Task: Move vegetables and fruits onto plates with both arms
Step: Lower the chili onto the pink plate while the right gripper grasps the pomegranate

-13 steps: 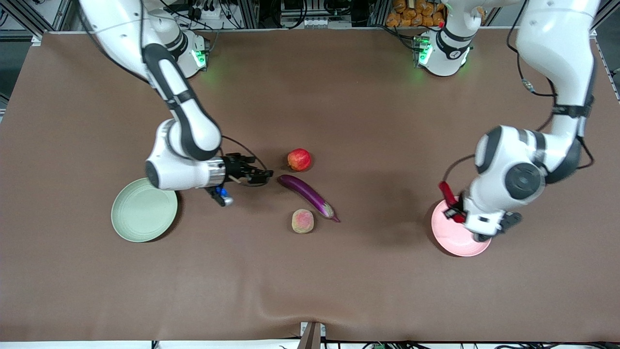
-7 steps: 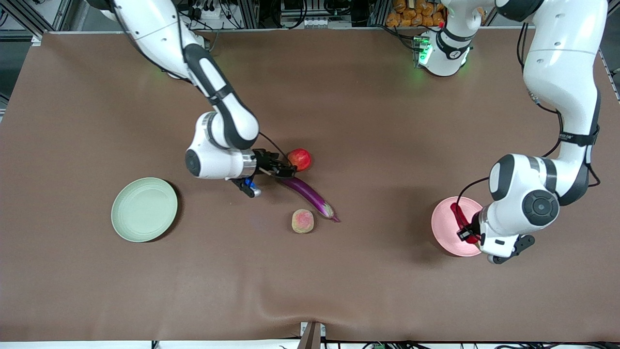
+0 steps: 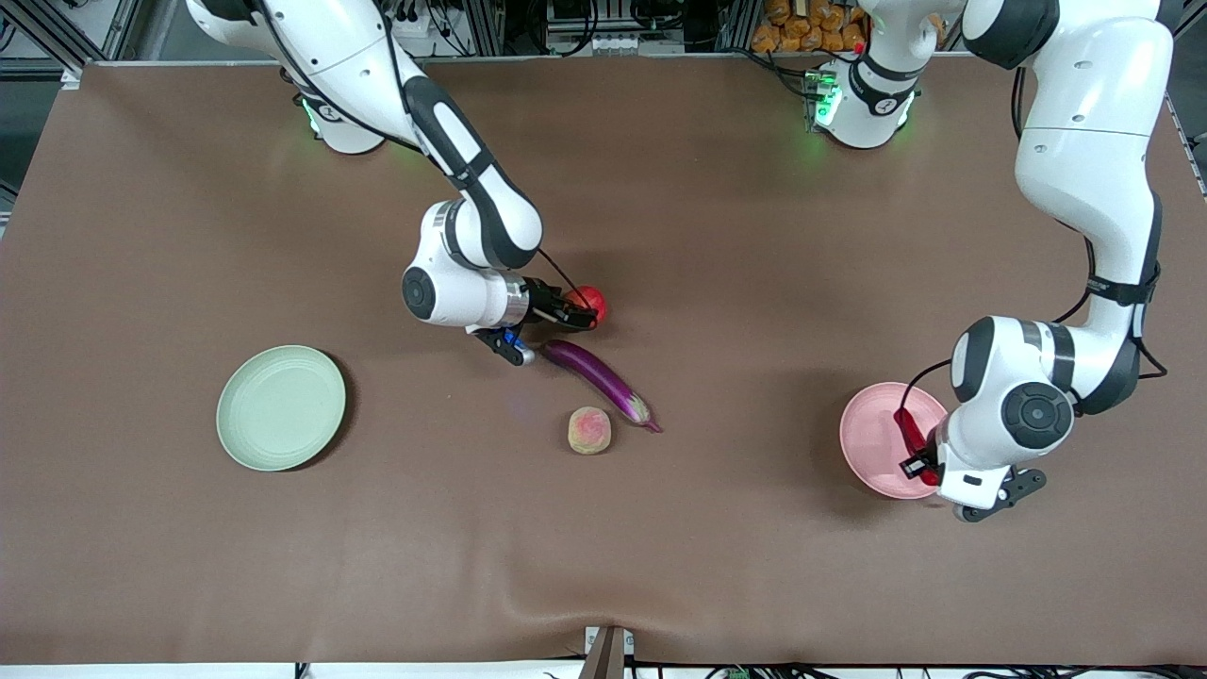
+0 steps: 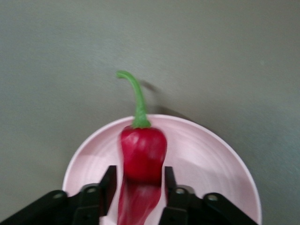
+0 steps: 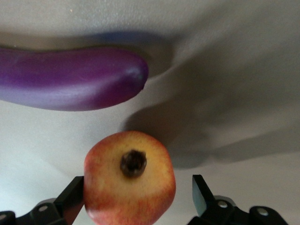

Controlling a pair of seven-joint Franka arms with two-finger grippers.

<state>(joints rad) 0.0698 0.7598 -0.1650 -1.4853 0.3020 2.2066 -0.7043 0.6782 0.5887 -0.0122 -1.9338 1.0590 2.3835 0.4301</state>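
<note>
The chili [image 4: 142, 152] rested on the pink plate [image 3: 868, 438], the left pincer [image 3: 913, 451] opening to release it. The pomegranate [image 3: 590, 302], eggplant [image 3: 599, 377] at its 5 o'clock, and peach [image 3: 589, 430] lay mid-table, so three transfers remained; the green plate [image 3: 281, 407] held nothing. The right pincer [image 5: 138, 199] straddled the pomegranate with fingers wide, its arm reaching low from its base.
</note>
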